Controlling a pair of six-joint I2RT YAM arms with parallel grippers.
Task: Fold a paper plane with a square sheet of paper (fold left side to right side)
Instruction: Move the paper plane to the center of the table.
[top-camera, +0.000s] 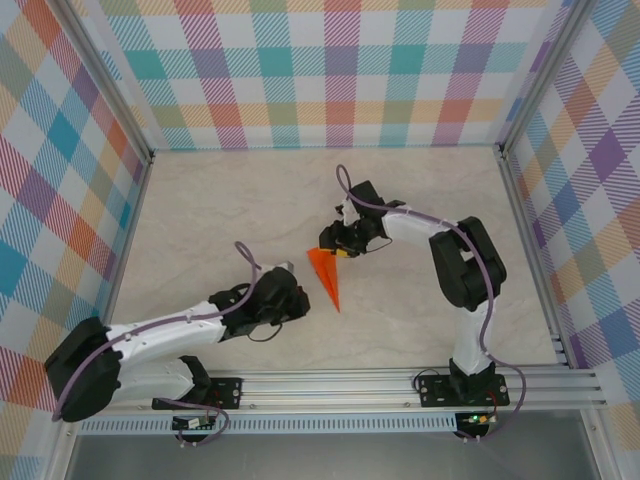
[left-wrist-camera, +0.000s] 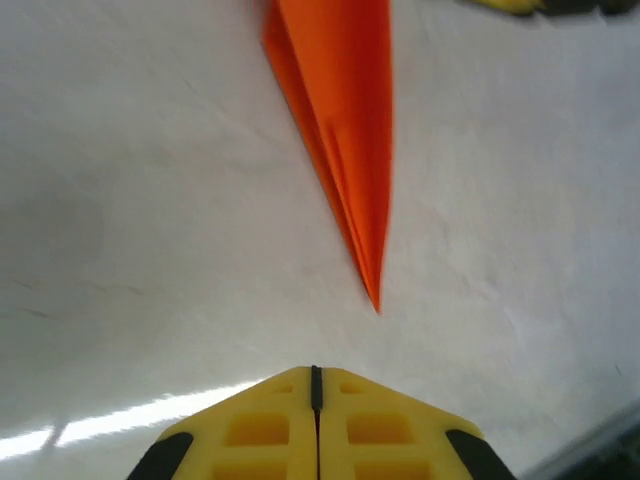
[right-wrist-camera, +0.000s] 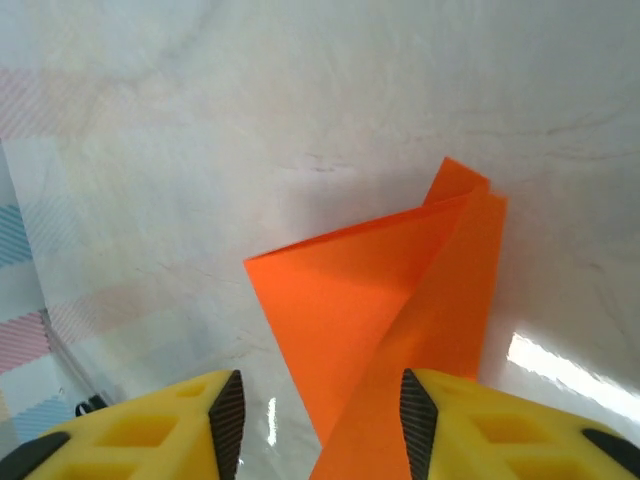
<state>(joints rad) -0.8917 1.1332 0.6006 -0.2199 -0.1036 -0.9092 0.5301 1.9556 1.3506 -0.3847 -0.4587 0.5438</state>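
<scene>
The square sheet of paper lies on the table folded into a narrow, pointed orange paper plane (top-camera: 326, 277), its tip toward the near side. In the left wrist view its tip (left-wrist-camera: 375, 300) ends a short way ahead of my left gripper (left-wrist-camera: 316, 376), which is shut with nothing in it and sits left of the tip (top-camera: 298, 292). My right gripper (top-camera: 338, 250) is at the plane's wide far end. Its jaws stand open (right-wrist-camera: 320, 420), and a raised flap of the paper (right-wrist-camera: 380, 300) rises between the pads, close to the right one (right-wrist-camera: 418, 420).
The pale marbled table (top-camera: 220, 210) is fenced by checked walls (top-camera: 330, 70) at the back and both sides. An aluminium rail (top-camera: 400, 385) runs along the near edge by the arm bases. Free tabletop lies left and far of the paper.
</scene>
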